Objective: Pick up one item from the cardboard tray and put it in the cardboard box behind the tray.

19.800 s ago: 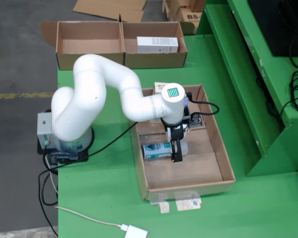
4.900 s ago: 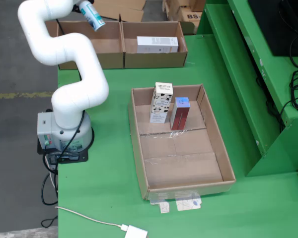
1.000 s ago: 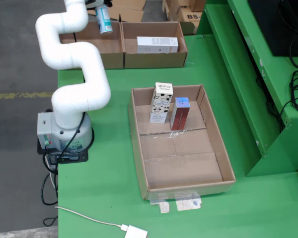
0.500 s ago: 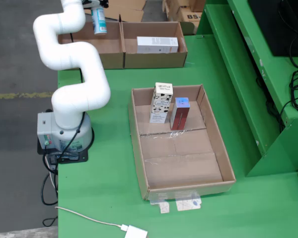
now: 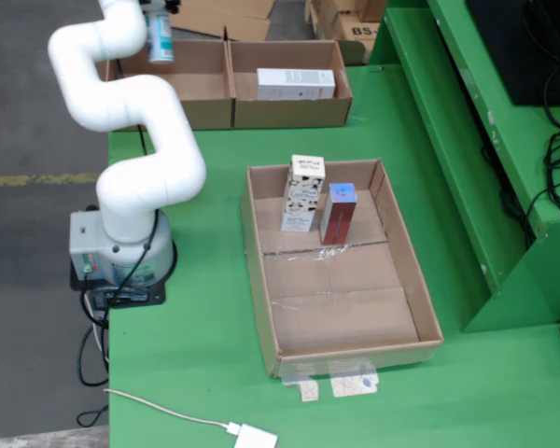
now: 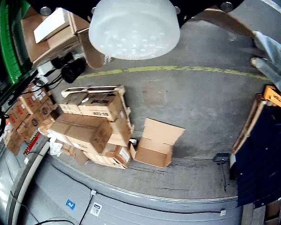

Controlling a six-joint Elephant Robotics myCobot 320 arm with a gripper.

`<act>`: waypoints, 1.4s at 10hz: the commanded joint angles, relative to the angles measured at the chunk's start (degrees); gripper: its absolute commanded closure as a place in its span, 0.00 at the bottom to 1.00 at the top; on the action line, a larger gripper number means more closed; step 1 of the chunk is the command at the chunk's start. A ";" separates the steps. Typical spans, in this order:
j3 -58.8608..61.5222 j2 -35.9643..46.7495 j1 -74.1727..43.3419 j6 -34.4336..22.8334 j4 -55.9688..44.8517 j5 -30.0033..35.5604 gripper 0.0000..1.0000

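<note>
**Can held high over the left box compartment**

Can (image 5: 160, 37) was what I carried: a small upright cylinder with a pale blue-and-white body, seen in the fixed view at the top left, hanging above the left compartment of the cardboard box (image 5: 194, 110) behind the tray. From the view riding on my wrist, its underside (image 6: 132, 28) filled the top middle as a white, translucent, domed disc with small dimples. My fingers (image 5: 159, 11) were clamped on the can near its top; their tips were mostly cut off by the upper edge of the fixed view, so I could not make out each pad.

The right compartment of the box held a white carton (image 5: 296, 84) lying flat on its long side. On the green worktop (image 5: 215, 373), the cardboard tray (image 5: 261, 271) sat in front of the box, and at its far end two items stood upright, side by side with a small gap between them: a white carton with black patches (image 5: 302, 193) and a dark red box with a bluish shiny top (image 5: 338, 213). The near part of the tray showed only bare cardboard and clear tape.

My white arm (image 5: 121, 103) curved up from its grey base (image 5: 121, 247) at the worktop's left edge in that view. The wrist view looked out over a grey floor with a pile of cardboard cartons (image 6: 91, 126).
</note>
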 commanded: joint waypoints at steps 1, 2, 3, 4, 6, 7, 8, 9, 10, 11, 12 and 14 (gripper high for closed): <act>1.75 6.48 0.81 4.05 -11.17 10.61 1.00; 1.75 8.27 1.38 6.38 -17.50 14.12 1.00; 1.75 9.96 1.70 8.51 -23.54 16.90 1.00; 1.75 11.98 2.37 11.06 -30.07 19.17 1.00; 1.75 14.41 2.85 14.05 -38.82 21.66 1.00; 1.75 15.62 3.16 15.54 -43.12 22.69 1.00; 1.75 15.62 3.16 15.54 -43.12 22.69 1.00; 1.75 17.73 3.70 17.92 -50.13 23.80 1.00; 1.75 17.73 3.70 17.92 -50.13 23.80 1.00; 1.75 17.73 3.70 17.92 -50.13 23.80 1.00; -7.85 23.41 3.25 18.38 -50.03 25.04 1.00; -23.87 32.37 2.10 16.65 -42.87 25.31 1.00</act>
